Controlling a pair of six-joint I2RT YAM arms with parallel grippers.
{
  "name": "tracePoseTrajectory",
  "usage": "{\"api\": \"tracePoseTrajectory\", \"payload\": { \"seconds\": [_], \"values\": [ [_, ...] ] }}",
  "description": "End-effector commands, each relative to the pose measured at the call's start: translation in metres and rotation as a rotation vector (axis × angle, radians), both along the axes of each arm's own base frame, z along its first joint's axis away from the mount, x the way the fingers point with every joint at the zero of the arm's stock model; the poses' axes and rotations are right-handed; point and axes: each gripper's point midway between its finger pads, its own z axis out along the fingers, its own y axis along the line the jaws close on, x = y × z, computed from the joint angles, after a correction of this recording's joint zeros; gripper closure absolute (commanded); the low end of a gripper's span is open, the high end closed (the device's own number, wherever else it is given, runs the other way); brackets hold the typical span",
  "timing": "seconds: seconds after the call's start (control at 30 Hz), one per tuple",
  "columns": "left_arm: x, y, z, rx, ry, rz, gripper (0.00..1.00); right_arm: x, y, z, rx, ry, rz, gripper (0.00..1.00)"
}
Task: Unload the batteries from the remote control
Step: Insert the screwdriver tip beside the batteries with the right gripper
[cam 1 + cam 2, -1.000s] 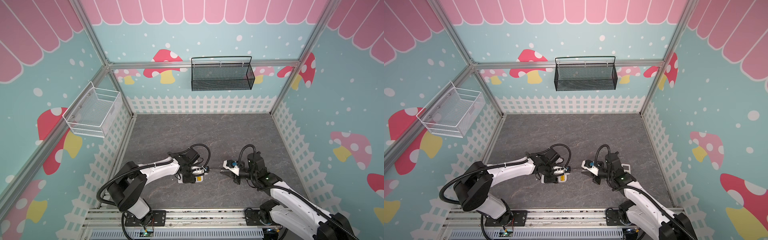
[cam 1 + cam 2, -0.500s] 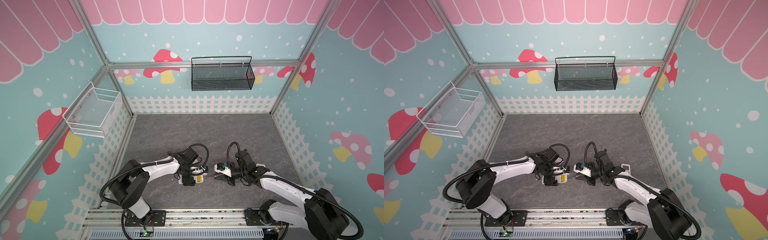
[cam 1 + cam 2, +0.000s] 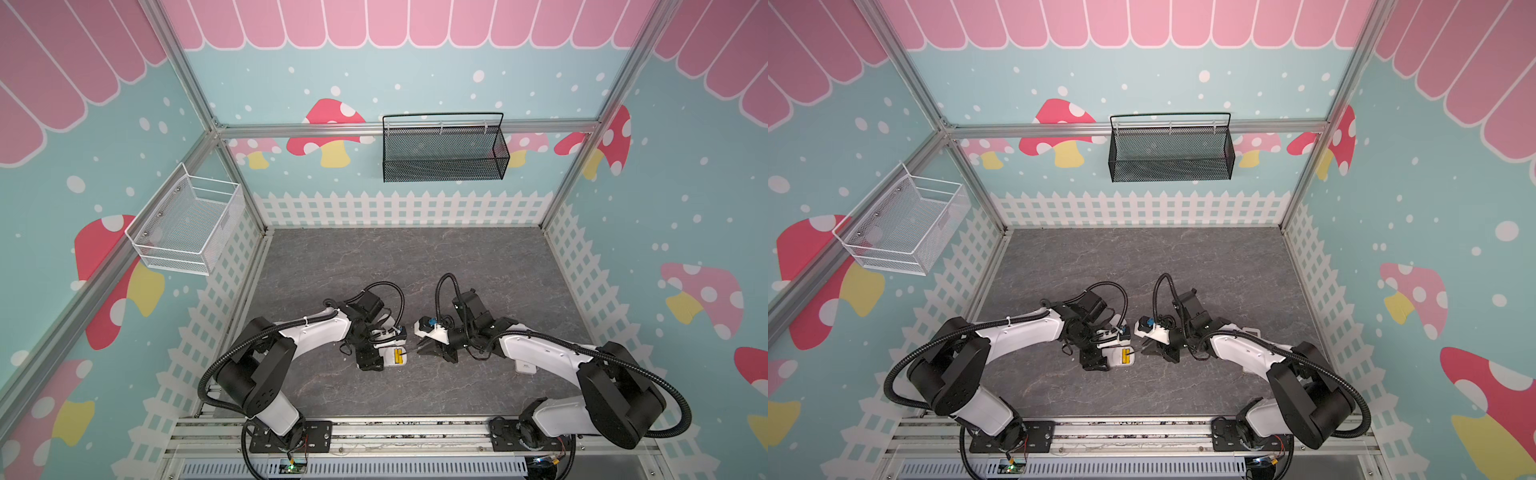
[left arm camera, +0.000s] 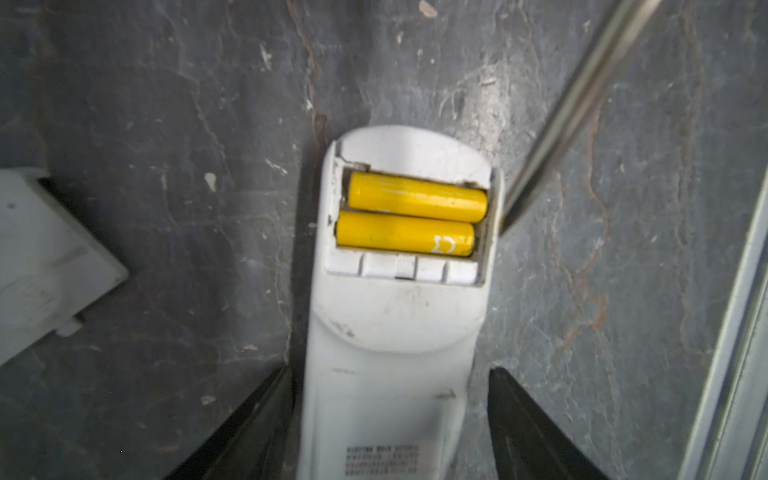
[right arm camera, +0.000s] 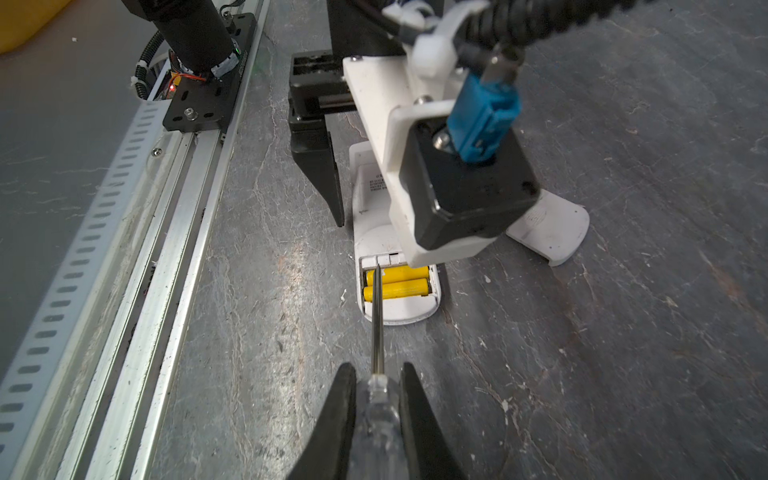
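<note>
Change over the last second: right gripper (image 5: 378, 370) has travelled in toward the left gripper (image 4: 390, 374), closing most of the gap between them. Left jaws have spread apart. Remote (image 4: 390, 324) has not shifted on the table (image 4: 166, 124).

Clearances. Left gripper stands open, straddling the remote's body without clamping it. One finger (image 4: 266, 415) sits just beside the shell; a strip of table shows between the shell and the opposite finger. Batteries (image 4: 415, 198), two yellow, lie side by side in the open bay just ahead of the left fingertips, walled in all round. Loose white cover (image 5: 548, 232) lies flat on the table to one side of the left gripper, apart from the remote. Front rail (image 5: 166, 208) runs near the other side.

Right gripper is clamped on the clear handle of the screwdriver (image 5: 377, 324). Shaft points straight ahead of its fingertips, and the tip reaches the bay's side wall at the battery ends. Contact with a battery: cannot tell.

Pose. In both top views left arm (image 3: 316, 332) and right arm (image 3: 540, 353) reach in low from the front rail, forearms angled inward, grippers nose to nose.
</note>
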Motion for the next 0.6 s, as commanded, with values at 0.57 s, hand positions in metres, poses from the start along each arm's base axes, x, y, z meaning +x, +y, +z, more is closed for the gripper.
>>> {"api": "tracePoseTrajectory", "payload": {
  "seconds": [0.57],
  "values": [
    [-0.013, 0.006, -0.01, -0.012, 0.015, -0.058, 0.45, -0.005, 0.004, -0.012, -0.094, -0.05, 0.062, 1.0]
  ]
}}
